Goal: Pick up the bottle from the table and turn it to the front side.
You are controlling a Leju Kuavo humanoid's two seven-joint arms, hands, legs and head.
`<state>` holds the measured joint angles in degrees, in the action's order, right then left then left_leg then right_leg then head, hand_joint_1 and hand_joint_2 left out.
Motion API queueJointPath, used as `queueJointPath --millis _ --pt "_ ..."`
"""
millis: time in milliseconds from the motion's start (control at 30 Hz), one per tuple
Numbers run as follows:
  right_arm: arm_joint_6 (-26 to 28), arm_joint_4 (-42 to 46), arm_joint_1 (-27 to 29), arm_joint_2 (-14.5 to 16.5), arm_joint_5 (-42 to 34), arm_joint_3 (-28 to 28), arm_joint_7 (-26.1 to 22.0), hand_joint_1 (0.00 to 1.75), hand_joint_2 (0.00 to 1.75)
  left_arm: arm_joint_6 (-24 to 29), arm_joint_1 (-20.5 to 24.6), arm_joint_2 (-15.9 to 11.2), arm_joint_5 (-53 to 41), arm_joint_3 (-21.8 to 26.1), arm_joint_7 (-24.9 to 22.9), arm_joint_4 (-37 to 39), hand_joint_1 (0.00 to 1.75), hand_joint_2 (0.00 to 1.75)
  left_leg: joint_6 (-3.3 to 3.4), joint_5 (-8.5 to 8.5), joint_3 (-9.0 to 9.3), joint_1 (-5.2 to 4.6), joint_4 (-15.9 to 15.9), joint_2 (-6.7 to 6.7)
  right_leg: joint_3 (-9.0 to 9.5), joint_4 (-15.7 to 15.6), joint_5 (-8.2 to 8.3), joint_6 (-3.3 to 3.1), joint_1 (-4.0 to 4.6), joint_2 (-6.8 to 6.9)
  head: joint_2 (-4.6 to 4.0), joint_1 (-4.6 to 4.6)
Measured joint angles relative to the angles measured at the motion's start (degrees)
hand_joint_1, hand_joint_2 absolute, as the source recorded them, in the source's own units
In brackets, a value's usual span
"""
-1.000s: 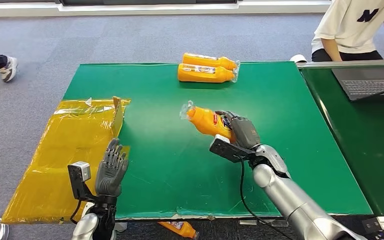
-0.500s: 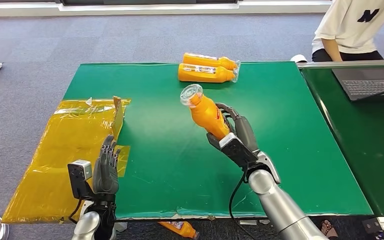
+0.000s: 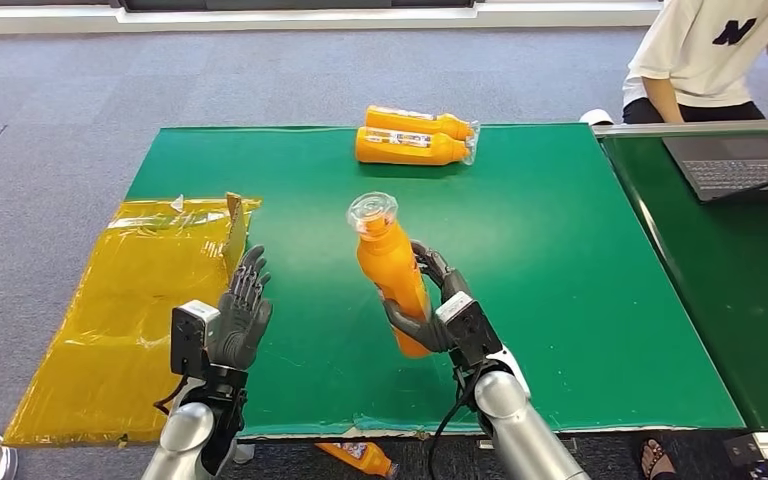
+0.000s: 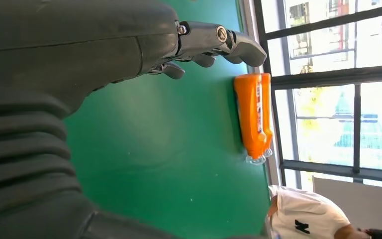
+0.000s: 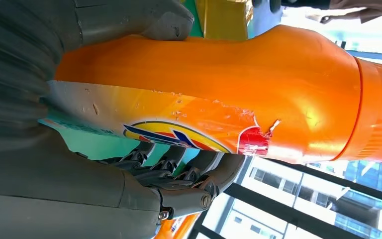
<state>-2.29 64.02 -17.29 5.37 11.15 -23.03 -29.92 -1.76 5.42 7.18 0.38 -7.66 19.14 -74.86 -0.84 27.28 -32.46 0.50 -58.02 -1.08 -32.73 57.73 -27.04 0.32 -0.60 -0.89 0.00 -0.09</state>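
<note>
A green-topped bench (image 3: 560,260) stands on grey carpet floor (image 3: 160,70). A crinkled yellow plastic sheet (image 3: 130,300) covers the bench's left end, two more orange bottles (image 3: 412,137) lie side by side at its far edge, and a person in a white T-shirt (image 3: 705,55) sits at the far right behind an open black laptop (image 3: 740,165). The right hand (image 3: 435,310) clasps the orange plastic bottle with a clear cap (image 3: 390,270) around its lower body, holding it near upright above the bench centre. The left hand (image 3: 240,320) hovers with fingers spread, holding nothing.
</note>
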Motion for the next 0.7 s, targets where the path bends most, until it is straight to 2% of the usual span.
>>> queueJointPath --millis 333,700 --pt "-3.38 -2.19 0.08 3.10 -0.11 0.21 0.90 1.75 1.75 -1.50 8.56 -2.17 -2.89 -2.91 -3.43 1.36 0.00 1.75 -0.03 -0.04 0.00 0.00 0.00 0.00 0.00 0.02 0.04 -0.04 0.02 -0.01 0.00 0.00" --pt "-3.93 -4.95 -0.32 4.83 1.56 0.21 1.38 1.75 1.75 -0.64 11.71 -4.84 -4.59 -4.62 -5.52 1.45 0.00 1.75 -0.04 -0.04 -0.03 0.00 0.00 0.05 -0.03 0.02 0.05 -0.07 0.05 -0.02 -0.01 0.00"
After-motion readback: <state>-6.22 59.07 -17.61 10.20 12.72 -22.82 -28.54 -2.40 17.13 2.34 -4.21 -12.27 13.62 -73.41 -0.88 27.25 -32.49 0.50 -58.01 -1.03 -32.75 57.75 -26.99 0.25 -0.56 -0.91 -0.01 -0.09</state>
